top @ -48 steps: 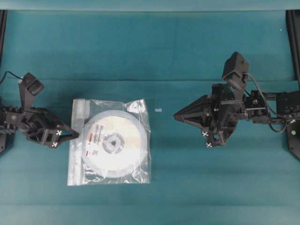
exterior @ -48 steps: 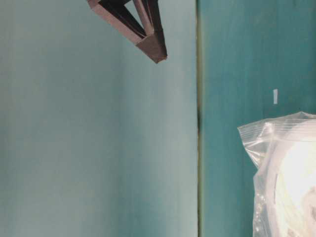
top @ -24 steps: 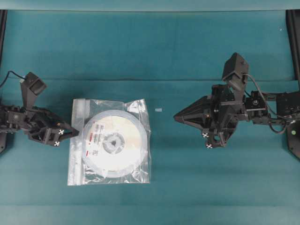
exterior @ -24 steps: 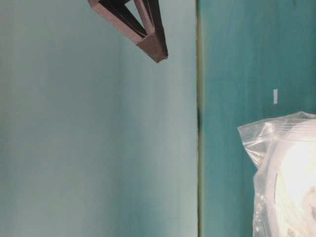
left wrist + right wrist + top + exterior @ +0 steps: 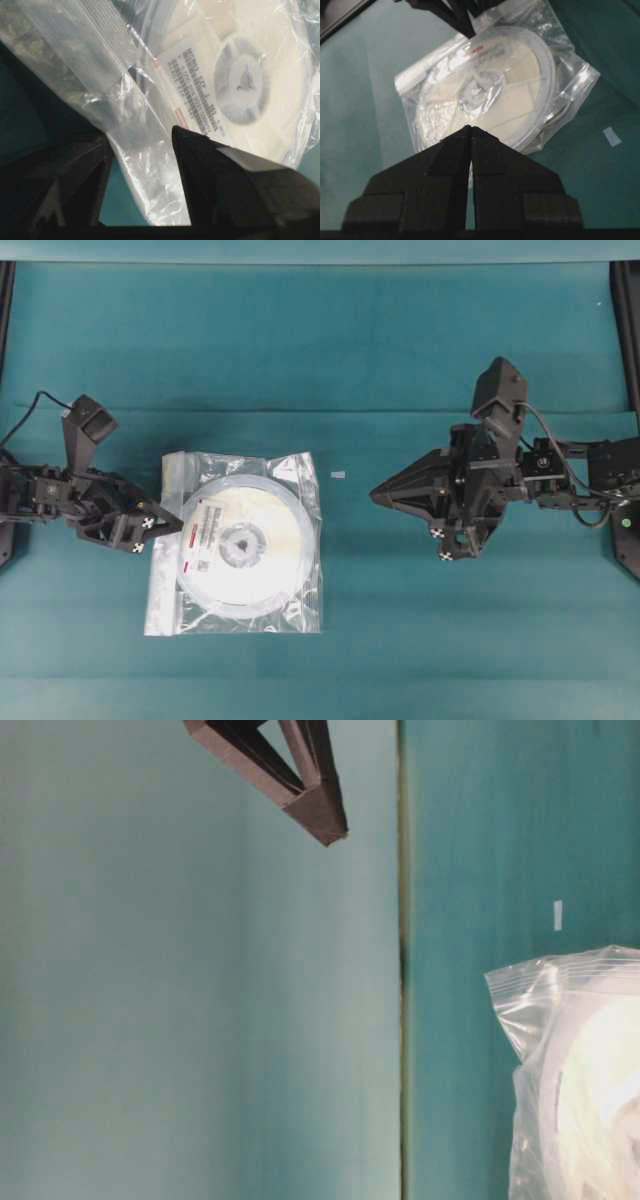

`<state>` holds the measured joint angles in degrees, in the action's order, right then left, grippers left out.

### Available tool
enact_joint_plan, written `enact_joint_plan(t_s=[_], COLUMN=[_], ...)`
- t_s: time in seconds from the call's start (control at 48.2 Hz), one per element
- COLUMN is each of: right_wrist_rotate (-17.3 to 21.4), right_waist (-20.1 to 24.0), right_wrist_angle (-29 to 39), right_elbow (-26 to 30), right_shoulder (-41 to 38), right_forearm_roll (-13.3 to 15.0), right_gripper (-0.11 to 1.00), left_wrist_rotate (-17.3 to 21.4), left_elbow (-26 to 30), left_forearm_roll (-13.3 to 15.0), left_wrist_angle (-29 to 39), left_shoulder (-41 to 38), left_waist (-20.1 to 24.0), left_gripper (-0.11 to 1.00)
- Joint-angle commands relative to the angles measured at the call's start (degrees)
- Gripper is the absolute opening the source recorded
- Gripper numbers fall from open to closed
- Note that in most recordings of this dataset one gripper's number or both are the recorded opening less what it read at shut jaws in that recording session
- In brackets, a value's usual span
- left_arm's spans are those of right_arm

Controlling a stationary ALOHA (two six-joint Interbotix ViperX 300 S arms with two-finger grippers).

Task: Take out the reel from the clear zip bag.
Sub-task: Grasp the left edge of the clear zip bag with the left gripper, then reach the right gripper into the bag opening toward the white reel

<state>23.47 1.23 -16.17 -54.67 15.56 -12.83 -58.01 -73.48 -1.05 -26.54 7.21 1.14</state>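
The clear zip bag (image 5: pixel 300 590) lies flat on the teal table, zip strip (image 5: pixel 107 30) along its left edge. The white reel (image 5: pixel 240 540) with its red-marked label (image 5: pixel 200 95) is inside it. My left gripper (image 5: pixel 176 527) is at the bag's left edge. In the left wrist view it (image 5: pixel 140 137) is open, with a fold of bag plastic lying between the jaws. My right gripper (image 5: pixel 375 493) is shut and empty, hovering right of the bag and pointing at it; it also shows in the right wrist view (image 5: pixel 471 127) and the table-level view (image 5: pixel 330 830).
A small white scrap (image 5: pixel 338 475) lies on the table between the bag and my right gripper. A table seam (image 5: pixel 402 970) runs past the bag's corner (image 5: pixel 520 990). Dark frame rails stand at the far left and right edges.
My left gripper has moved right onto the bag's left edge, and the bag's corner has shifted slightly. My right gripper has barely moved.
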Motion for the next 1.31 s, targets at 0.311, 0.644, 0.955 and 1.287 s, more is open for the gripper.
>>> enact_joint_plan(t_s=[0.311, 0.644, 0.955, 1.287], right_wrist_rotate=[2.7, 6.2, 6.2, 6.2], right_waist=[0.7, 0.7, 0.4, 0.4], right_wrist_angle=[1.9, 9.5, 11.4, 14.4], right_elbow=[1.6, 3.9, 9.0, 15.0], right_shoulder=[-1.8, -8.4, -17.0, -24.4], right_forearm_roll=[-1.8, -2.4, -6.0, -6.0], right_gripper=[0.0, 0.11, 0.7, 0.75], left_wrist_rotate=[0.1, 1.8, 1.9, 1.9], left_elbow=[1.1, 1.3, 2.1, 2.0], left_forearm_roll=[-0.1, -0.2, -0.1, -0.2], left_wrist_angle=[2.4, 5.2, 7.0, 7.1], left_shoulder=[2.1, 4.7, 5.1, 5.1], left_waist=[0.2, 1.0, 1.1, 1.1], left_gripper=[0.08, 0.01, 0.01, 0.01])
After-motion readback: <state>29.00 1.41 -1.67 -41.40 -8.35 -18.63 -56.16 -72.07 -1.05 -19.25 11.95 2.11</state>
